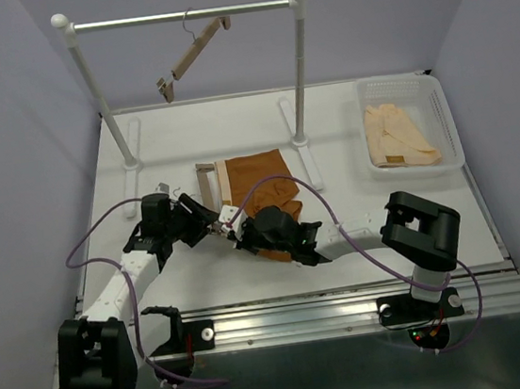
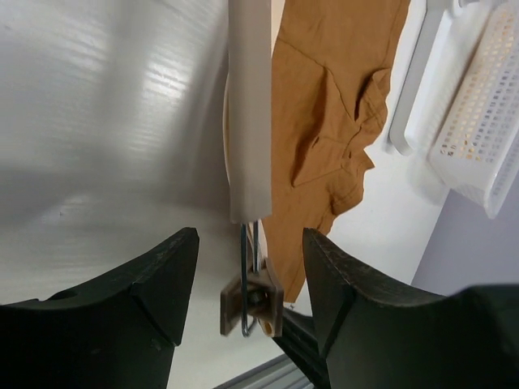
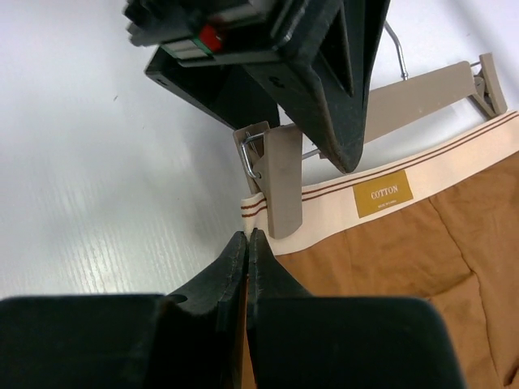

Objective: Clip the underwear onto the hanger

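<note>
The underwear [image 1: 261, 183], rust-brown with a pale waistband [image 3: 422, 190], lies flat mid-table. The hanger [image 1: 204, 175] lies along its left edge; in the left wrist view its pale bar [image 2: 250, 105] runs away from me. The hanger's near clip [image 3: 276, 190] sits closed over the waistband corner, and the far clip [image 3: 491, 81] is beyond the waistband. My left gripper [image 2: 250, 243] is open, its fingers on either side of the near clip [image 2: 253, 301] without touching it. My right gripper [image 3: 247, 237] is shut, pinching the underwear's edge just below that clip.
A white clothes rail [image 1: 186, 16] stands at the back with a second wooden hanger [image 1: 195, 51] hooked on it. A white basket [image 1: 451, 124] at the right rear holds a pale peach cloth [image 1: 397, 135]. Both arms crowd together over the near-left of the underwear.
</note>
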`<act>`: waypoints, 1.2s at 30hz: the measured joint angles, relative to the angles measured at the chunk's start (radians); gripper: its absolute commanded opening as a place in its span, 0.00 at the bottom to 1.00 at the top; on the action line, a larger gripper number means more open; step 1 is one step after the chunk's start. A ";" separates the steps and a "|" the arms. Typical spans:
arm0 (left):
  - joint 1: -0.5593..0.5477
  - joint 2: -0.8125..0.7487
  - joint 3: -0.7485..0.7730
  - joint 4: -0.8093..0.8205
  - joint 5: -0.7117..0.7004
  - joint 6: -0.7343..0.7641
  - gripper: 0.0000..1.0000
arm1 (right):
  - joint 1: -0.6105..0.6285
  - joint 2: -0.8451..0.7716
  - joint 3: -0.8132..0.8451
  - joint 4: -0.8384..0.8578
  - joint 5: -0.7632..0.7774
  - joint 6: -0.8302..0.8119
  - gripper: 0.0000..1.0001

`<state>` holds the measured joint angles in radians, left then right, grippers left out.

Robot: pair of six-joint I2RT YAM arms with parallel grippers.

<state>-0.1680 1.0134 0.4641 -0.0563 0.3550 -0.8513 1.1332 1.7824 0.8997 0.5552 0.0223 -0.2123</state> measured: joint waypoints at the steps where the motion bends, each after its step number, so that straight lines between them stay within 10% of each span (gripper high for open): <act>1: 0.000 0.030 0.013 0.011 -0.008 0.003 0.64 | 0.000 -0.004 0.000 -0.002 0.000 0.000 0.01; 11: 0.000 0.182 0.077 0.117 -0.027 0.008 0.56 | 0.000 -0.041 -0.019 -0.004 0.002 0.002 0.01; 28: 0.000 0.269 0.120 0.158 -0.031 0.018 0.00 | 0.000 -0.055 -0.033 -0.011 0.023 0.000 0.01; 36: 0.000 0.269 0.117 0.177 -0.008 0.050 0.00 | 0.000 -0.055 -0.033 -0.030 0.035 0.034 0.66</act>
<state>-0.1680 1.2827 0.5812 0.1204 0.3470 -0.8013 1.1336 1.7275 0.8665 0.5251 0.0574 -0.1787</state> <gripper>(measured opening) 0.251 0.559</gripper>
